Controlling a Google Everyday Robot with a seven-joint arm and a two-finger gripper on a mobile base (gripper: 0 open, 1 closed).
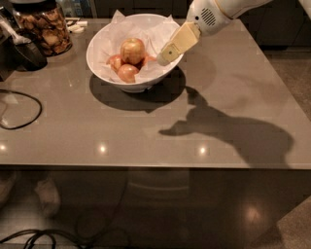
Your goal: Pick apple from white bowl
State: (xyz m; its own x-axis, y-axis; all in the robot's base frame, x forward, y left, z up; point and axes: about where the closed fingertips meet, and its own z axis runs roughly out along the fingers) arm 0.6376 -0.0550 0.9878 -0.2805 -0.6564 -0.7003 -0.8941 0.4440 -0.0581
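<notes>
In the white bowl (103,73), the apple (132,50), hand (164,57) beside it at rim

The tool (166,54), over the right rim of the white bowl (131,85), is a pale cream, flat, tapering wedge. Behind it sits a rounded, glossy white wrist housing (210,19) (a patch of small dark holes on its side), joined to a white arm (240,5).
</notes>
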